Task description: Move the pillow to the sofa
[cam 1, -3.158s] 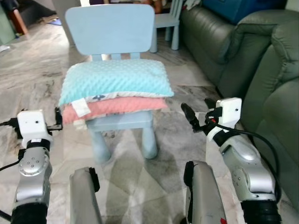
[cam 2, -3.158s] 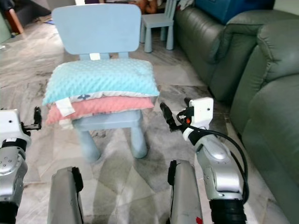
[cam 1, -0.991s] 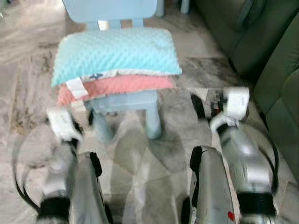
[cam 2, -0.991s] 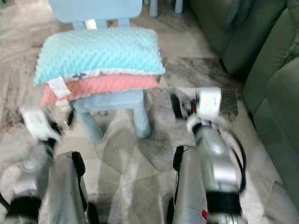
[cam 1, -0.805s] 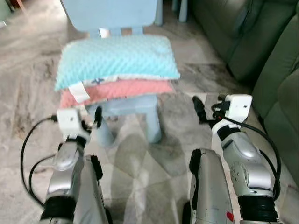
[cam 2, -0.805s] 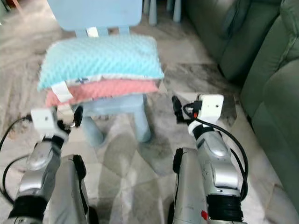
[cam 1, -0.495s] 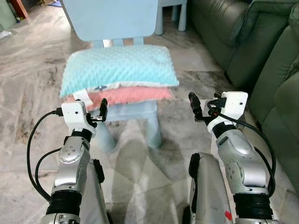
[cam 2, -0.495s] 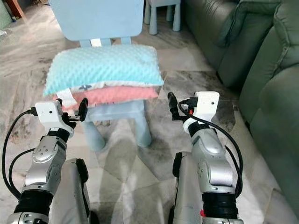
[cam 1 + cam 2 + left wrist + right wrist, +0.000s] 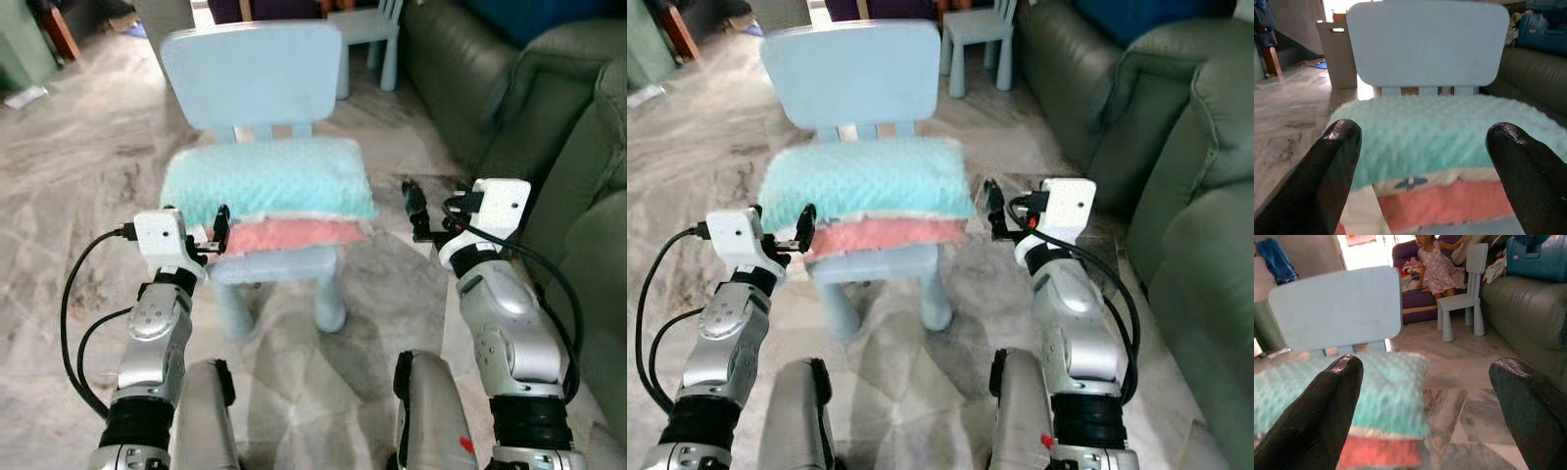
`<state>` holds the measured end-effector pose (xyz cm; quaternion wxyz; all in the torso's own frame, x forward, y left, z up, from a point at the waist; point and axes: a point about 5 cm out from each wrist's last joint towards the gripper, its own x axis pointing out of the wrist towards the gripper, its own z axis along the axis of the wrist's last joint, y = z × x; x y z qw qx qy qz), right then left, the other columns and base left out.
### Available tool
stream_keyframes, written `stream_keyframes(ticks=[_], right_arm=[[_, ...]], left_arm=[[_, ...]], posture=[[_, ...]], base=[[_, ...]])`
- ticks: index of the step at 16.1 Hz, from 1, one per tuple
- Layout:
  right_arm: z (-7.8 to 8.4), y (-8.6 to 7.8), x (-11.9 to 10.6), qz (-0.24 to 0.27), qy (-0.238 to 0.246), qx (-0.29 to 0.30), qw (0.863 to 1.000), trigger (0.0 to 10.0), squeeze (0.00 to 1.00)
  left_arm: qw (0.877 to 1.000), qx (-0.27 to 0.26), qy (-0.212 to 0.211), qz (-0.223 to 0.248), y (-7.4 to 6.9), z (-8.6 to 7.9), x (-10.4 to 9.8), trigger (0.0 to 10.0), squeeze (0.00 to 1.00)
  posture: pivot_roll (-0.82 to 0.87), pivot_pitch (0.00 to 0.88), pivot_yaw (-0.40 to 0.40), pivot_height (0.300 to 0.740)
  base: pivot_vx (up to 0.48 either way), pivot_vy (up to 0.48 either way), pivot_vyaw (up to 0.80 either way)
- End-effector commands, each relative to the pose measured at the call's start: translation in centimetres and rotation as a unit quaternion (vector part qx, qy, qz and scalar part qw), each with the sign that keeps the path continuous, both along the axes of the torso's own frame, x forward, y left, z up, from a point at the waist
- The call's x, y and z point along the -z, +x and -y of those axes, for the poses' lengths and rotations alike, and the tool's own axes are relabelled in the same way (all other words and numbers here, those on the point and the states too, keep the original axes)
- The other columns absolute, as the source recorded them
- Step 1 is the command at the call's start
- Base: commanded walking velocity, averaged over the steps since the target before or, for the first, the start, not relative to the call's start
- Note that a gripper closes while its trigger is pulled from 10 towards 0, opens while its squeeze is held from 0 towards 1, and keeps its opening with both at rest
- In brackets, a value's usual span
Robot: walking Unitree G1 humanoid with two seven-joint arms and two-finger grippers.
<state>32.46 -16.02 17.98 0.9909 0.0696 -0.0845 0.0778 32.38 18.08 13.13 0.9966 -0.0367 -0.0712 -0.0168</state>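
Observation:
A pillow (image 9: 266, 179) with a dotted teal top and a pink layer underneath lies across the seat of a small light-blue chair (image 9: 253, 73). My left gripper (image 9: 219, 231) is at the pillow's left end, level with the pink layer, but still short of it. In the left wrist view its fingers (image 9: 1337, 147) stand wide apart with the pillow (image 9: 1440, 134) ahead of them. My right gripper (image 9: 413, 208) is open a short way off the pillow's right end. The grey-green sofa (image 9: 549, 108) runs along my right side.
A second small chair (image 9: 367, 29) stands behind, near the sofa's far end. In the right wrist view a person (image 9: 1437, 264) sits on a purple couch at the back. A tan bin (image 9: 1339, 54) is behind the chair. Marble floor (image 9: 78, 176) surrounds it.
The camera has tilted up, bringing the chair's back into view. Both grippers now sit higher and closer to the pillow's ends; the left one has come up near its left edge.

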Motion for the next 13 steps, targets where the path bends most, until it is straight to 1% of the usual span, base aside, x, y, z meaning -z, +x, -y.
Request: stream_keyframes(ticks=[1,3,4,8,13], right_arm=[[-0.3,0.1,-0.4,0.008,0.003,-0.002,1.0,10.0,0.0],[-0.4,0.2,-0.6,0.011,0.003,-0.003,1.0,10.0,0.0],[-0.4,0.2,-0.7,0.014,0.001,-0.005,1.0,10.0,0.0],[-0.3,0.1,-0.9,0.016,0.0,-0.006,1.0,10.0,0.0],[-0.2,0.1,-1.5,0.022,-0.001,-0.005,1.0,10.0,0.0]], left_arm=[[1.0,0.005,0.008,-0.004,0.1,0.1,0.0,10.0,0.0],[1.0,0.007,0.007,-0.001,0.4,0.3,-0.1,10.0,0.0],[1.0,0.01,0.005,0.002,0.4,0.5,-0.3,10.0,0.0],[1.0,0.013,0.004,0.007,0.4,0.8,-0.4,10.0,0.0],[1.0,0.013,-0.001,0.009,0.6,1.2,-0.4,10.0,0.0]], posture=[[-0.15,0.0,0.066,0.521],[-0.15,0.0,0.064,0.541],[-0.16,0.0,0.06,0.561],[-0.16,0.0,0.054,0.591],[-0.18,0.0,0.046,0.656]], base=[[0.0,0.0,0.0],[0.0,0.0,0.0],[0.0,0.0,0.0],[0.0,0.0,0.0],[0.0,0.0,0.0]])
